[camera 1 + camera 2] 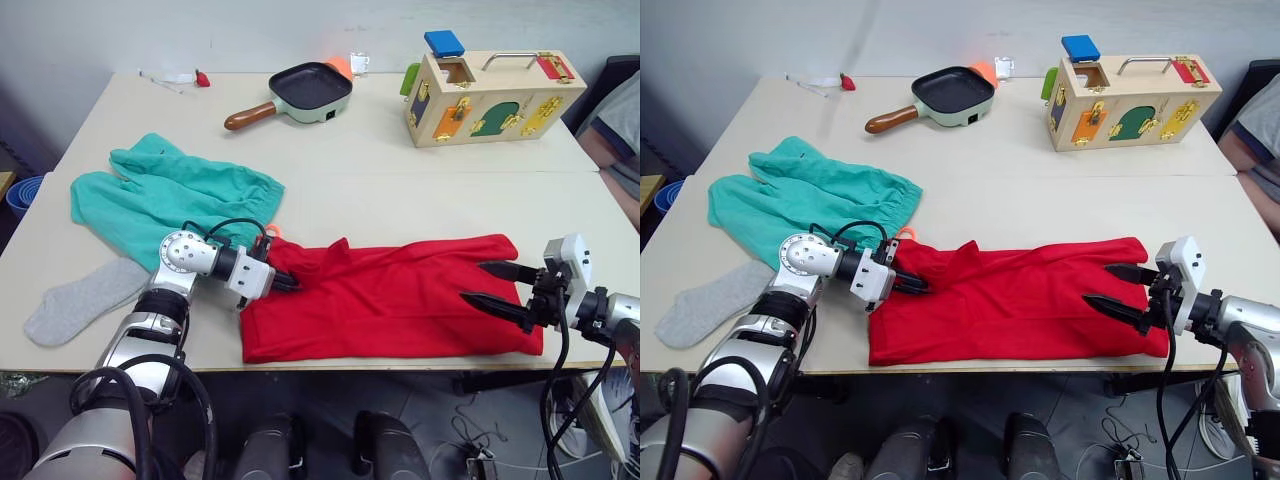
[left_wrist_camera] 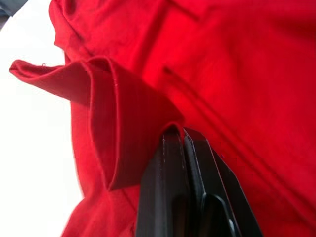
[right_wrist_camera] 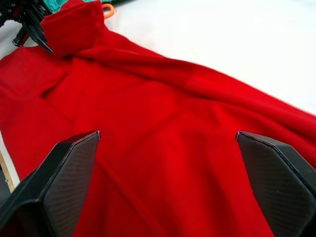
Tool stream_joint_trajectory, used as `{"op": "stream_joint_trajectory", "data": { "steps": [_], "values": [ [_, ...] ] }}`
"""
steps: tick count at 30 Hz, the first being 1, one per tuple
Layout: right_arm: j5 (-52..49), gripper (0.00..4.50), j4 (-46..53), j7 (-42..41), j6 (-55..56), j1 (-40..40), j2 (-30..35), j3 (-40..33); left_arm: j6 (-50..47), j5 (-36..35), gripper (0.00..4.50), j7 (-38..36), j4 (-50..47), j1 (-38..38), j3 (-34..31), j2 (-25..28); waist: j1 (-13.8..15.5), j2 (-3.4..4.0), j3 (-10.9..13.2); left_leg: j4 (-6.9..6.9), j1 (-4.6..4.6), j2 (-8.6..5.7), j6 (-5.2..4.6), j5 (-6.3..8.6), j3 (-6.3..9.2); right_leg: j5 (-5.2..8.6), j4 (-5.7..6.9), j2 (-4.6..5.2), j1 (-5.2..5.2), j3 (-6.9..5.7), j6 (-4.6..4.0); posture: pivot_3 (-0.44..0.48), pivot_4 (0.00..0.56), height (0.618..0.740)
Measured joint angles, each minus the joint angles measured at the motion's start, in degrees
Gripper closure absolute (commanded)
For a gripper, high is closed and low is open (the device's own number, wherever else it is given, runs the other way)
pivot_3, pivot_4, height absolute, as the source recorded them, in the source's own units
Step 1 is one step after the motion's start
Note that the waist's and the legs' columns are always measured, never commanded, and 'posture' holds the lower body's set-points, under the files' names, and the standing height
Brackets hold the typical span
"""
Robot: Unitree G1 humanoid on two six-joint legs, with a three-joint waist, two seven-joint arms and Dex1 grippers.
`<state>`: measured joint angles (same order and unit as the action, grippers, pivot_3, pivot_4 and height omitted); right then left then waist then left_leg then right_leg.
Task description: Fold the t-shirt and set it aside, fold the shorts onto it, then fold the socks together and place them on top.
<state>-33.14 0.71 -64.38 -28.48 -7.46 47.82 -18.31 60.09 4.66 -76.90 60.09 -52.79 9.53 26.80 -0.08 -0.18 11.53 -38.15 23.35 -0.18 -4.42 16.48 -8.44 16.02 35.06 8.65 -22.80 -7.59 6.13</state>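
While the left gripper (image 1: 290, 283) pinches a raised fold of the plain red cotton t-shirt (image 1: 400, 295) lying rumpled between both arms, the right gripper (image 1: 493, 285) hovers wide open over its far end, hiding the hem there.

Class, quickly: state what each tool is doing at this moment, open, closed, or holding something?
Left tool: closed, pinching a fold of the red t-shirt.
Right tool: open, fingers spread over the t-shirt's other end, holding nothing.
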Motion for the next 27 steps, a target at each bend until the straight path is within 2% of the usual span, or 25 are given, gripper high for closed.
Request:
{"op": "stream_joint_trajectory", "data": {
  "steps": [3, 6, 13, 16, 21, 25, 27],
  "values": [
    [0.00, 0.00, -0.03, 0.02, 0.69, 0.41, -0.34, -0.01, 0.89, 0.80, 4.48, 2.14, 1.40, -2.36, 0.38, 0.90, 0.04, 0.00, 0.00, 0.00, 0.00, 0.00, 0.00, 0.03, 0.01, 0.00, -0.01, 0.01, 0.00, -0.01, 0.00, 0.000, 0.150, 0.740],
    [0.01, 0.00, -0.57, 0.03, 1.04, 0.71, -0.37, -0.01, -4.07, -2.93, 3.85, -0.72, 1.38, -2.88, -0.25, 0.30, -0.05, 0.00, 0.00, 0.00, 0.01, 0.00, -0.04, 0.05, 0.01, 0.00, 0.00, -0.01, 0.00, -0.02, 0.00, 0.000, 0.150, 0.740],
    [0.05, 0.00, -2.11, -0.19, 2.18, 1.78, -0.34, -0.39, -6.49, -10.62, 1.62, -8.86, -3.99, -0.32, -0.31, 0.25, -0.14, 0.00, 0.00, -0.03, 0.00, 0.01, -0.03, 0.04, 0.01, 0.00, 0.00, -0.02, 0.01, -0.01, 0.00, 0.000, 0.150, 0.740],
    [0.18, 0.00, -3.13, -0.30, 2.44, 1.87, -0.33, -0.70, -8.41, -14.38, 0.67, -9.14, -9.26, 1.78, 0.15, -0.06, -0.14, 0.01, 0.00, -0.03, -0.02, 0.01, -0.04, 0.05, 0.02, 0.00, 0.00, -0.01, 0.07, 0.00, 0.00, 0.000, 0.150, 0.740],
    [0.42, 0.00, -3.62, -0.75, 3.25, 1.89, -0.30, -0.83, -16.99, -18.80, 0.67, -9.15, -18.06, 6.43, 1.61, 1.70, -0.13, 0.01, 0.00, -0.04, -0.03, 0.01, -0.04, 0.04, 0.03, 0.00, 0.00, -0.02, 0.08, 0.00, 0.00, 0.000, 0.150, 0.740],
    [0.46, 0.00, -4.69, -1.11, 3.36, 2.34, 0.45, -1.34, -36.84, -21.51, 0.67, -9.04, -26.23, 10.68, 1.51, 8.07, -0.34, 0.02, -0.01, -0.03, -0.04, 0.04, -0.04, 0.04, 0.03, 0.00, 0.05, -0.08, 0.09, 0.00, 0.00, 0.000, 0.150, 0.740],
    [0.45, 0.00, -4.91, -1.20, 3.39, 2.36, 0.70, -1.91, -49.49, -22.93, 0.31, -8.20, -29.75, 12.29, 0.72, 10.36, -0.27, 0.02, -0.01, -0.04, -0.04, 0.04, -0.04, 0.03, 0.03, 0.01, 0.05, -0.09, 0.11, 0.00, 0.00, 0.000, 0.150, 0.740]
  ]
}}
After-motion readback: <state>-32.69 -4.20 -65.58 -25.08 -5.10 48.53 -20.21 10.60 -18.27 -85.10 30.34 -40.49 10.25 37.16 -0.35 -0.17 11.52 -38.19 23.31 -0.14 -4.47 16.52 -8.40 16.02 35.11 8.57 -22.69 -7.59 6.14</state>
